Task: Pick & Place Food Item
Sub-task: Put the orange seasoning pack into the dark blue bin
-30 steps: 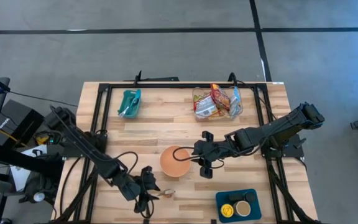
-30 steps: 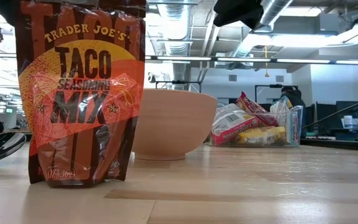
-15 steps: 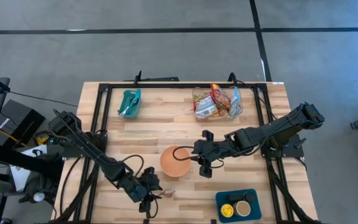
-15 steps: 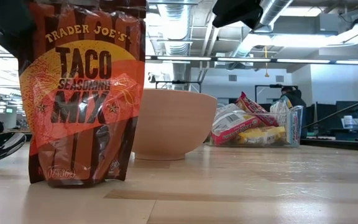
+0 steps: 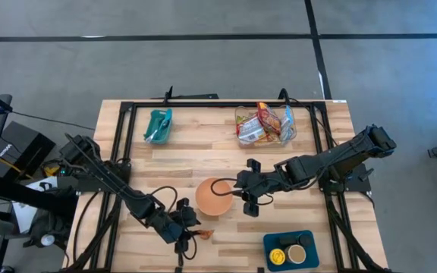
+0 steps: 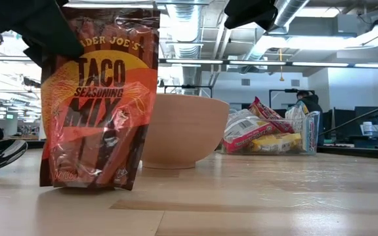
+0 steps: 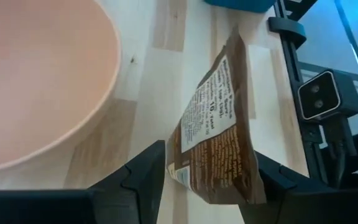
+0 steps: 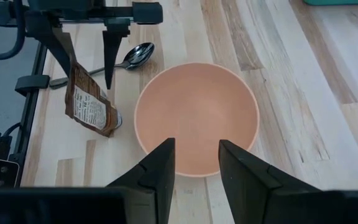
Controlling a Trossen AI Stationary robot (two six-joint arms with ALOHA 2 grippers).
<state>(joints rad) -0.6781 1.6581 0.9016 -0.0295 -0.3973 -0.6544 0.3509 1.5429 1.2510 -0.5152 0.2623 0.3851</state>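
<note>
A brown and orange taco seasoning packet [image 6: 100, 98] stands near the table's front edge, just left of a peach bowl [image 5: 211, 199]. My left gripper [image 5: 188, 232] is open around its top end. The packet tilts, its top leaning toward the table's right, and its lower edge [image 8: 104, 127] is down at the table top. My right gripper [image 5: 234, 189] hangs open above the bowl's right rim, and the bowl [image 8: 194, 118] shows below its fingers with nothing between them. My left gripper does not hold the packet yet; its top end [image 7: 213, 186] is between the two fingers [image 7: 148, 174]. The fingers slant down at it from the table's left. One dark finger [image 6: 44, 33] covers the front's top left corner. The packet stands tilted below them.
A clear container of snack packets [image 5: 264, 123] stands at the far right, a teal tub [image 5: 158, 125] at the far left, and a blue tray with round items [image 5: 290, 249] at the near right. A spoon [image 8: 135, 56] lies by the packet. Black frame rails [image 5: 120, 152] border the table.
My left gripper has sunk and gone toward the table's right, nearer the bowl, still open. The packet has shifted right with it and tipped from upright to leaning, its top toward the right.
</note>
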